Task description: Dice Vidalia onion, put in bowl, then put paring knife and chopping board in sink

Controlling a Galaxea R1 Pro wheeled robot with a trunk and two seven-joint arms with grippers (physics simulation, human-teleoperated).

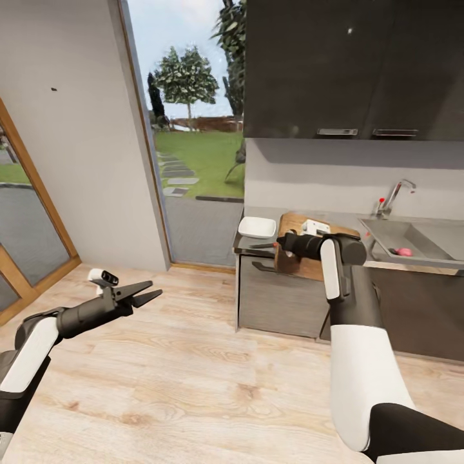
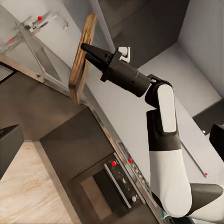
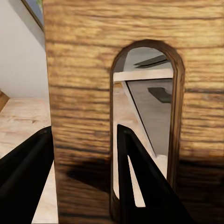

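Onion (image 1: 404, 251) is sitting pinkish-red and whole in the sink (image 1: 412, 240), so we are judging the dicing not begun — nearly all the task is waiting. We are pinching the chopping board (image 1: 298, 248) in the right gripper (image 3: 84, 154), one finger through its handle slot, tilting it over the countertop (image 1: 351, 219) beside the white bowl (image 1: 256, 227). Our left gripper (image 1: 147, 291) is hanging spread and empty over the floor; the paring knife is lying on the countertop in front of the white bowl.

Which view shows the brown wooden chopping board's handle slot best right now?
The right wrist view: the brown wooden chopping board is close up, its oblong slot fully outlined, with a right gripper finger through it. The left wrist view shows the board edge-on, no slot. The head view shows it partly behind the right arm.
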